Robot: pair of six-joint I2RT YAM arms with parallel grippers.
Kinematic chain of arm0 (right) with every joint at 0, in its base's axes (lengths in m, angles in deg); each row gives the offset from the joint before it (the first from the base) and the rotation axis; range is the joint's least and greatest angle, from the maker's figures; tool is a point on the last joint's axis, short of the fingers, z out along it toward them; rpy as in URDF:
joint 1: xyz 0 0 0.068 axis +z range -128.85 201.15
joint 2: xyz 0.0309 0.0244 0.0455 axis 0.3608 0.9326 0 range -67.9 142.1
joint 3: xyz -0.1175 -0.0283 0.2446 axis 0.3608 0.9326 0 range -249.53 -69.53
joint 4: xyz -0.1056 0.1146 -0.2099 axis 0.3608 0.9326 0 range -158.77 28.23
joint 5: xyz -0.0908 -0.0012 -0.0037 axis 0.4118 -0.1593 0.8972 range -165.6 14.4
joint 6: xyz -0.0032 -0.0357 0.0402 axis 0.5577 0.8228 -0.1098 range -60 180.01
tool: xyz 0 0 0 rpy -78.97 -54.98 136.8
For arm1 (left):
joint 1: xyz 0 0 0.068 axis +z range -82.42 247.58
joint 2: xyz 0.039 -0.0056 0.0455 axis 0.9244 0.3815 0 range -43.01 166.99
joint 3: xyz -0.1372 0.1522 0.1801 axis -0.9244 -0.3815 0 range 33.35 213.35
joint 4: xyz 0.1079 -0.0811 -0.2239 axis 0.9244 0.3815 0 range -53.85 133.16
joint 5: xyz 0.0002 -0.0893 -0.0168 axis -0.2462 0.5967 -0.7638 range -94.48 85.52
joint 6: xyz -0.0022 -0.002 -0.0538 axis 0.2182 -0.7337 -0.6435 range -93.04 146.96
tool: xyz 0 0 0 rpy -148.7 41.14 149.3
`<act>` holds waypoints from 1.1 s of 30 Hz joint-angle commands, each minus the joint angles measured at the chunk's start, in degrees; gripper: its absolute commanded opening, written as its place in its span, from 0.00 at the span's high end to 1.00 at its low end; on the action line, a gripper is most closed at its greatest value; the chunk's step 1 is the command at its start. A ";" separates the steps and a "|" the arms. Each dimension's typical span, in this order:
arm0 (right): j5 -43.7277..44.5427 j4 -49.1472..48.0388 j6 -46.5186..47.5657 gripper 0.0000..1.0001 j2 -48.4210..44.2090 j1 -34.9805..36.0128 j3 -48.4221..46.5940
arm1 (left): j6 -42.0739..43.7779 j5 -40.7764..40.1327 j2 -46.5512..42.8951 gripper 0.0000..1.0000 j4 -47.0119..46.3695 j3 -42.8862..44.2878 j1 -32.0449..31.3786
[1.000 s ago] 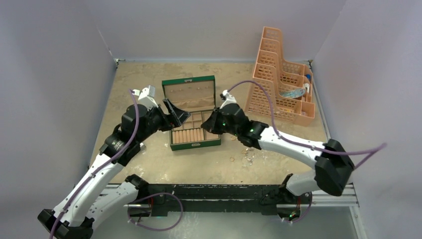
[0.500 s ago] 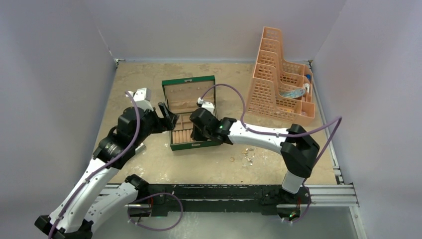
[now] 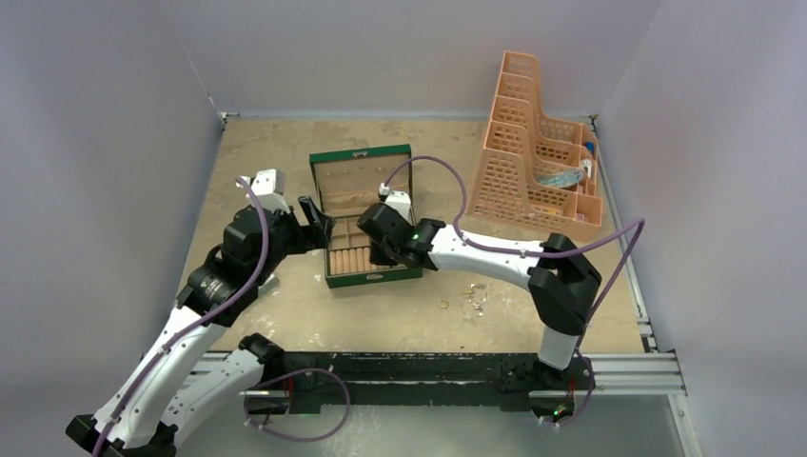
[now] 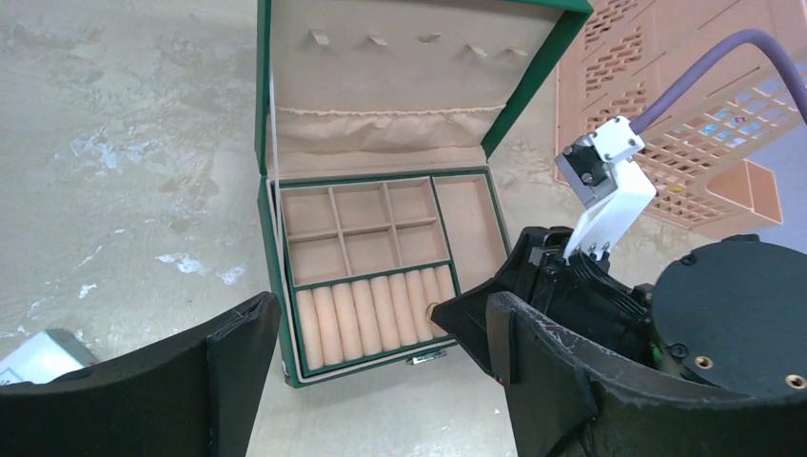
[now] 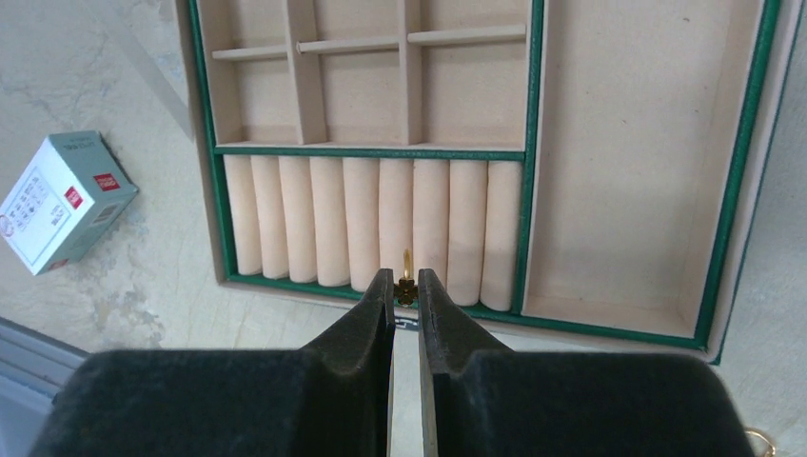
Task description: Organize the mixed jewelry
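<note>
My right gripper (image 5: 405,286) is shut on a small gold ring (image 5: 406,271) with a dark clover top, held edge-on over the beige ring rolls (image 5: 371,214) at the front of the open green jewelry box (image 3: 366,276). The same ring (image 4: 434,310) shows at the right fingertip in the left wrist view. More tiny gold rings and a silvery piece (image 3: 473,295) lie on the table right of the box. My left gripper (image 4: 381,381) is open and empty, hovering just left of and in front of the box (image 4: 281,286).
An orange tiered plastic organizer (image 3: 538,162) stands at the back right. A small white and green carton (image 5: 62,200) lies left of the box. The box lid (image 4: 400,86) stands open at the back.
My right gripper has moved lower over the front of the box, carrying the ring. My left gripper has drawn back slightly to the left.
</note>
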 commanded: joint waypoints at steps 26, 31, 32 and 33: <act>10.04 5.08 0.59 0.93 2.69 0.00 -3.24 | 0.92 0.20 1.81 0.21 -1.45 -0.47 0.14; 10.35 4.35 0.89 0.93 2.70 0.00 -2.81 | 1.01 0.61 2.05 0.21 -1.42 -0.62 0.14; 10.05 4.11 1.13 0.93 3.03 0.00 -2.80 | 1.01 0.71 2.11 0.21 -1.34 -0.59 0.08; 9.78 3.81 1.52 0.93 3.46 0.00 -2.65 | 1.01 0.73 2.15 0.21 -1.33 -0.62 0.07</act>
